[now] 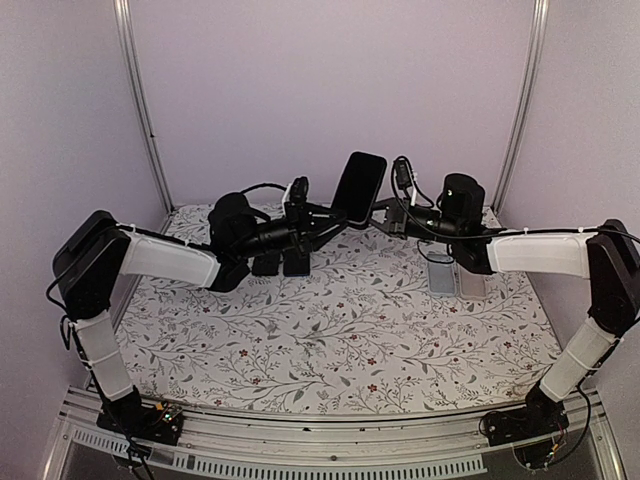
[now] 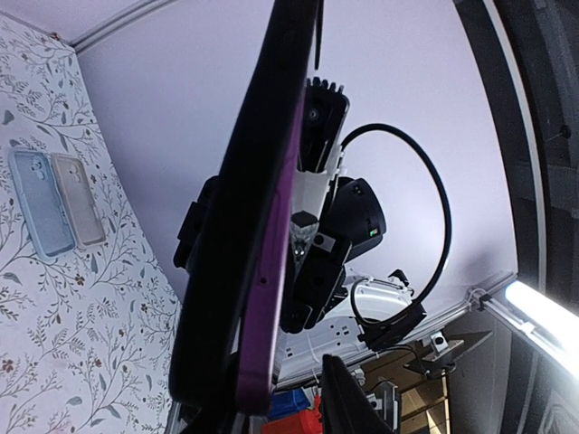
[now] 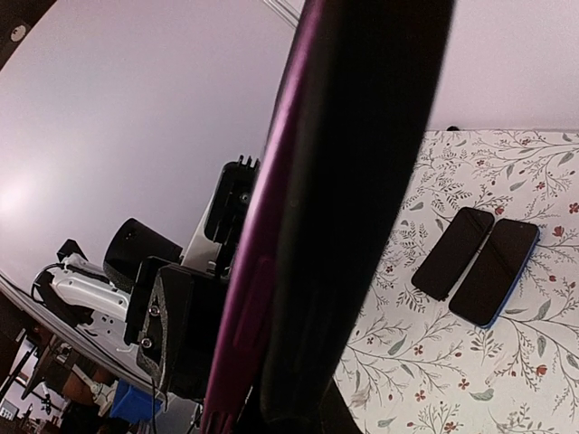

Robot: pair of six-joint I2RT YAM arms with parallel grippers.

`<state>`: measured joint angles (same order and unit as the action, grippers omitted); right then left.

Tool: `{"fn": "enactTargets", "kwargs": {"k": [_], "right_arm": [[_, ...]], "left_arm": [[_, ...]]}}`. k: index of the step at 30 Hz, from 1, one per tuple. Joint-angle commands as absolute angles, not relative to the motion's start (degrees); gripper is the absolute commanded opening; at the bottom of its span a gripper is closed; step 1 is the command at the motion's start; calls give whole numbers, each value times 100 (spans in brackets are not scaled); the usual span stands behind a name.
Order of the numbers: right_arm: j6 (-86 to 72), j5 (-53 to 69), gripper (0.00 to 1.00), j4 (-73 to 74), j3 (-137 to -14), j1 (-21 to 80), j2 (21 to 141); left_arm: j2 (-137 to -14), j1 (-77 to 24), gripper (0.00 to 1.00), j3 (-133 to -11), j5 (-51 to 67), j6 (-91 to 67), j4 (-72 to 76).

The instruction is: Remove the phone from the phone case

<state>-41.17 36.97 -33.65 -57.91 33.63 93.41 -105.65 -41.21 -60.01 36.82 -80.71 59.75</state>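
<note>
Tilted phone (image 1: 358,185) in air between left gripper (image 1: 326,214) and right gripper (image 1: 382,214), both at its lower end. Dark phones (image 1: 281,263) and pale cases (image 1: 455,279) lie on floral table (image 1: 350,350).

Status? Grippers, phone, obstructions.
Right gripper shut on black phone in a purple case, held aloft. Left gripper at its lower edge, grip unclear. Case still on. Two dark phones, two pale cases on table, well clear.

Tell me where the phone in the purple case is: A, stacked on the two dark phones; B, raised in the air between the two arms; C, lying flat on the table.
B: the cased phone stands tilted in mid-air, clear of the table.
</note>
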Motion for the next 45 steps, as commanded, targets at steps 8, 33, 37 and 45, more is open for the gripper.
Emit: {"fn": "enactTargets", "kwargs": {"k": [8, 33, 37, 45], "right_arm": [[-3822, 3911, 0, -3383, -5790, 3560, 9155], [-3648, 3364, 0, -2490, -5981, 3507, 9013], [-3695, 3190, 0, -2291, -5983, 3361, 9018], [-3634, 2714, 0, -1583, -6133, 3073, 9025]], "left_arm": [[-10615, -4131, 25, -6064, 3446, -8267, 6733], [-10749, -4122, 0, -6229, 3594, -8158, 6424], [-10677, -4137, 0, -6246, 3679, -8051, 6402], [-10442, -4170, 0, -6359, 3762, -7556, 5859]]}}
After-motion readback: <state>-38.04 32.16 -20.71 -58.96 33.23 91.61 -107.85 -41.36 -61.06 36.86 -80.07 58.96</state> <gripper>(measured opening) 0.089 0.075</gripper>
